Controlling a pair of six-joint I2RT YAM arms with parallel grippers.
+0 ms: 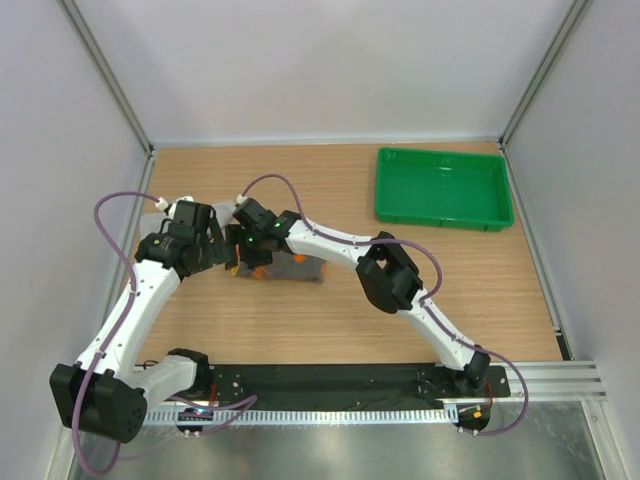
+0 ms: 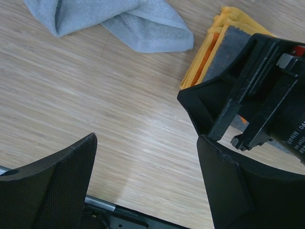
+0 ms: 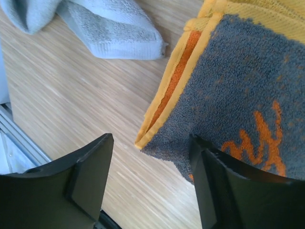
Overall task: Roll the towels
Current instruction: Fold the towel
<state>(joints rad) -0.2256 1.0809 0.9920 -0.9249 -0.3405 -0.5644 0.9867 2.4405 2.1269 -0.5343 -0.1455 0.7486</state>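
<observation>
Top external: green tray [image 1: 443,190] back right; right arm [image 1: 330,243] over orange towel [image 1: 298,270].

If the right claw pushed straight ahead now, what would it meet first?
Probably the folded corner of the orange and grey towel, lying just ahead of the right claw on the table; depth is unclear.

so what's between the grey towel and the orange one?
Nothing: only a narrow strip of bare wooden table separates the light grey towel from the folded orange towel. The right wrist view shows it best.
</observation>
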